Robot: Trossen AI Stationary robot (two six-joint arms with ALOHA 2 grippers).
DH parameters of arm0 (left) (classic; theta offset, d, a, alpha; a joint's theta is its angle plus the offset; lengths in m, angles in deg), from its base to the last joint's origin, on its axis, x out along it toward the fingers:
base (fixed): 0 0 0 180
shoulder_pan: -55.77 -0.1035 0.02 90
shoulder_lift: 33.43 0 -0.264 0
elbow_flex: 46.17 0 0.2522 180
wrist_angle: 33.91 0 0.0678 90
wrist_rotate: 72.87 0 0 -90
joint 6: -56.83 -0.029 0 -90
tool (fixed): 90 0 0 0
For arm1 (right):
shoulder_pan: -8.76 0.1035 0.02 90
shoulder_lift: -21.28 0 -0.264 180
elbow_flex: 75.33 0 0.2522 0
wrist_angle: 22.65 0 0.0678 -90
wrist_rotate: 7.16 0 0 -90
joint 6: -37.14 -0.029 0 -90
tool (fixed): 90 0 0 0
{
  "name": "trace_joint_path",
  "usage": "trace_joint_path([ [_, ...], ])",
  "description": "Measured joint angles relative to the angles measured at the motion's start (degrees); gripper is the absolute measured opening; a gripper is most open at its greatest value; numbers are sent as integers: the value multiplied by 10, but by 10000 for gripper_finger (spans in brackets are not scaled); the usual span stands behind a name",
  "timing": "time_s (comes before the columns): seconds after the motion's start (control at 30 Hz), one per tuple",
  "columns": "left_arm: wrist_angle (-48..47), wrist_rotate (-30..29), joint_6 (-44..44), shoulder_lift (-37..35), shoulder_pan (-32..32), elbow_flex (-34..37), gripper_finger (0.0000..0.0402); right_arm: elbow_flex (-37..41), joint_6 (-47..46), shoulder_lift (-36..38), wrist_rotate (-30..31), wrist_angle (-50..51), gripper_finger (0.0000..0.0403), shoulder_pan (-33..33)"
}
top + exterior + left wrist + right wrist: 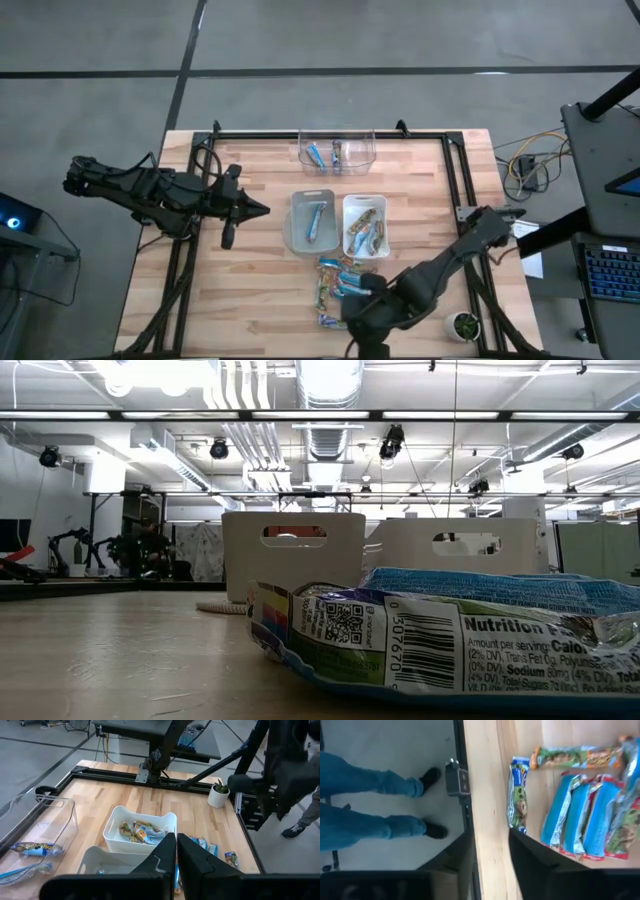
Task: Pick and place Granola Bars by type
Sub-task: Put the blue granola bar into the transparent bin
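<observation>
A heap of loose Granola Bars lies on the table near its front edge, some blue, some greenish-gold. They fill the foreground of the low view. My right gripper hovers open well above the near end of the heap, nothing between its fingers. A blue-and-green bar and several blue ones lie beyond its fingertips. My left gripper hangs shut and empty above the table's left half, left of the bins.
Three bins stand on the table. A grey bin holds a blue bar, a white bin holds greenish-gold bars, and a clear bin at the far edge holds blue bars. A small potted plant sits front right. A person's legs stand beside the table.
</observation>
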Motion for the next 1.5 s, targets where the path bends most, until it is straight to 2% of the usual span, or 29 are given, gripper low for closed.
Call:
trace_joint_path([
  [0.27,-4,0,2,0,0,0,0,0,5,-38,-41,-2,215,-13],
  [0.5,-5,0,9,0,1,0,0,2,33,-68,-57,-12,258,-21],
  [0.83,-11,0,10,0,0,0,0,2,58,-117,-57,-32,265,-40],
  [1.5,-13,0,13,0,0,0,0,4,67,-191,-66,-62,253,-44],
])
